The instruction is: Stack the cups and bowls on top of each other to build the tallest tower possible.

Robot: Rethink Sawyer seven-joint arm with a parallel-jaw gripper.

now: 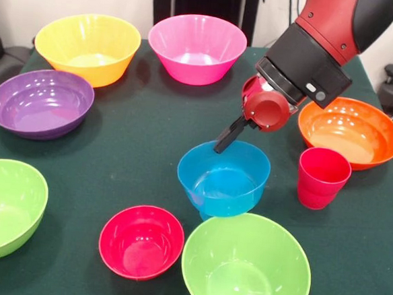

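End effector (225,137) at blue bowl (223,178) rim, mid-bench | grip: closed | red cup (322,177) beside, awaiting stacking

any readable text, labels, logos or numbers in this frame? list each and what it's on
None readable.
Arm: no legible logo or lettering; a small pale mark on its black wrist section is too small to read.
Bowls, such as the blue bowl, and the red cup: plain, no print.

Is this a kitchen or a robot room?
Probably a robot test room, not a kitchen. A red and black robot arm reaches its tool over a green-covered table holding only bright plastic bowls, like the pink bowl, and a red cup, with no food.
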